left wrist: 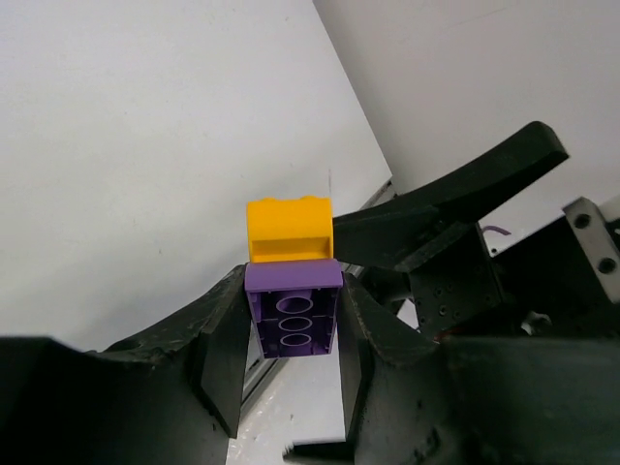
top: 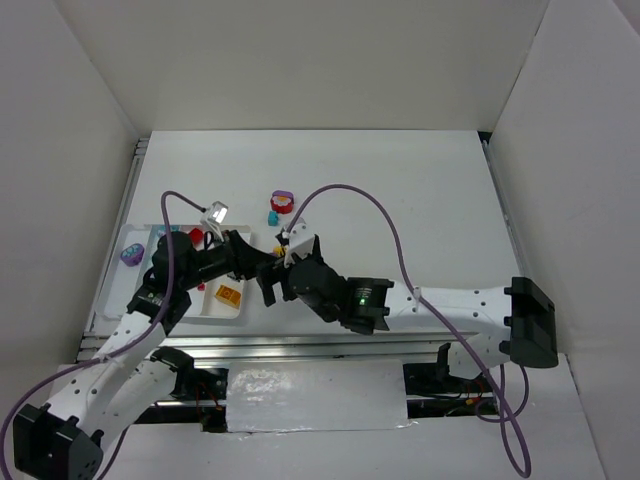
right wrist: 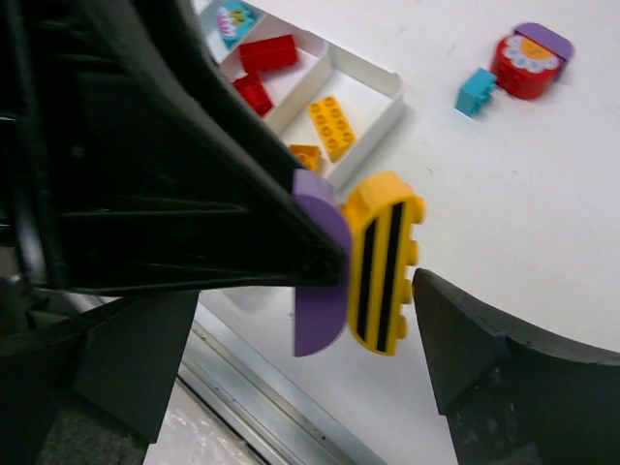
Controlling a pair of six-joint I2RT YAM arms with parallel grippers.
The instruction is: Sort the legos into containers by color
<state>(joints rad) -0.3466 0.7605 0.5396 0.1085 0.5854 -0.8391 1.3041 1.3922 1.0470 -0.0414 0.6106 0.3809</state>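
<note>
Two left fingers [left wrist: 225,358] clamped a purple brick [left wrist: 293,315] at frame centre, a yellow brick [left wrist: 289,231] stuck on top; the right fingers [right wrist: 484,354] gaped wide, just clear of the yellow.

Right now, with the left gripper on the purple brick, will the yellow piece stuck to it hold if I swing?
Probably rigid: both look like hard plastic. The yellow piece sticks out past the left gripper, joined only to the purple brick, so a sideways knock likely pops it off. Smooth sides may slip in the pinch.

Overhead view from behind; both wrist views close on purple brick [left wrist: 293,315].
</note>
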